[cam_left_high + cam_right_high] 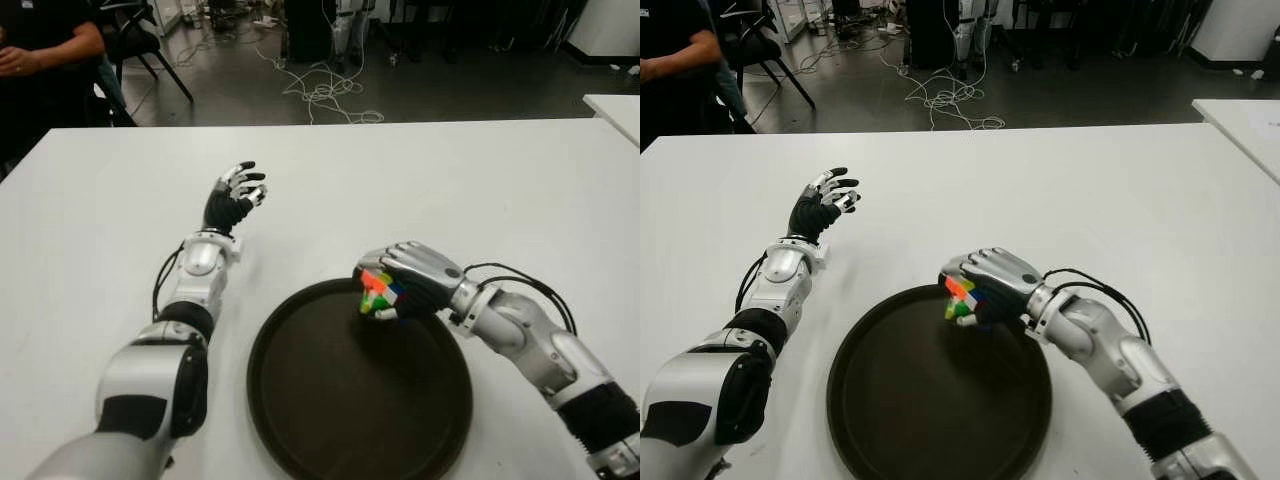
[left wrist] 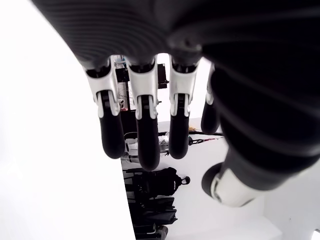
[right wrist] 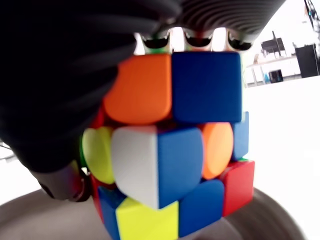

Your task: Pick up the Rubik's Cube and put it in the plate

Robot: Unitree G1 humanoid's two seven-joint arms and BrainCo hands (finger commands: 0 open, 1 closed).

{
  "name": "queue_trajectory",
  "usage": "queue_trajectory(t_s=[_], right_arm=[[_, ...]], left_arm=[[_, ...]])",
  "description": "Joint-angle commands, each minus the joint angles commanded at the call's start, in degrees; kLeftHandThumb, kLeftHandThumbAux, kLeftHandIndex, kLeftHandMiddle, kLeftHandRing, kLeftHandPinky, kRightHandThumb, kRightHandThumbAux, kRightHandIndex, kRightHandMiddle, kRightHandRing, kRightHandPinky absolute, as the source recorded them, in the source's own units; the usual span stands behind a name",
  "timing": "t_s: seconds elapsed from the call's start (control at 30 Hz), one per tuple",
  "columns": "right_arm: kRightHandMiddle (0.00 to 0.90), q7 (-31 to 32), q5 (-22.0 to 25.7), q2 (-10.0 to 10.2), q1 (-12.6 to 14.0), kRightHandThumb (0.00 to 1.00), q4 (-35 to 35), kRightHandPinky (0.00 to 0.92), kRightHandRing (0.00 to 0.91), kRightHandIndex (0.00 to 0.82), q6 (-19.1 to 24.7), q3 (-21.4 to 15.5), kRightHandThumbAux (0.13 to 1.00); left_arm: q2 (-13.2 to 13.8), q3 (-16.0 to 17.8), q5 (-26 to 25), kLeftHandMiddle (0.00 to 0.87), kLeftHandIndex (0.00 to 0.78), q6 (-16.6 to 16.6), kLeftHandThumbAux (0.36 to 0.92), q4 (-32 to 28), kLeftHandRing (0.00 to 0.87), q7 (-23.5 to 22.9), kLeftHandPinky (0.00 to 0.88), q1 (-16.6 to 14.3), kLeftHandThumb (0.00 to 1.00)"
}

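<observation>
My right hand [image 1: 395,288] is shut on the Rubik's Cube [image 1: 377,291], a small cube with orange, green, blue and white faces, and holds it over the far right rim of the plate. The right wrist view shows the Rubik's Cube [image 3: 175,150] close up, with fingers wrapped over its top. The plate [image 1: 330,400] is a round, dark brown tray on the white table [image 1: 450,190] in front of me. My left hand [image 1: 236,195] shows to the far left of the plate, fingers spread, holding nothing.
A person in dark clothes [image 1: 40,50] sits beyond the table's far left corner. Cables [image 1: 325,95] lie on the floor behind the table. A second white table edge [image 1: 615,105] shows at the far right.
</observation>
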Motion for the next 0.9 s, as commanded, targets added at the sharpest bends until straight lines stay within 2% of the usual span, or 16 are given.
queue_trajectory(t_s=[0.27,0.47,0.67,0.9], right_arm=[[0.484,-1.65,1.79,2.34,0.37,0.82,1.79,0.451,0.478,0.373,-2.05,0.18,0.701],[0.492,-3.29,5.29,5.22,0.83,0.821,4.68,0.504,0.519,0.374,-6.38,0.44,0.7],[0.492,-3.24,10.88,7.47,0.71,0.823,9.37,0.543,0.546,0.378,-12.82,-0.1,0.699],[0.514,1.87,19.47,9.29,-0.01,0.825,14.12,0.598,0.594,0.38,-18.84,0.23,0.697]], left_arm=[[0.03,0.05,0.17,0.288,0.201,0.19,0.759,0.06,0.317,0.19,0.332,-0.1,0.352],[0.17,-0.47,0.83,0.294,0.21,-0.02,0.772,0.11,0.32,0.58,0.329,-0.09,0.319],[0.1,-0.53,0.86,0.288,0.208,-0.17,0.778,0.11,0.314,0.48,0.319,-0.1,0.32],[0.05,-0.36,0.61,0.288,0.205,-0.24,0.771,0.11,0.311,0.07,0.321,-0.14,0.336]])
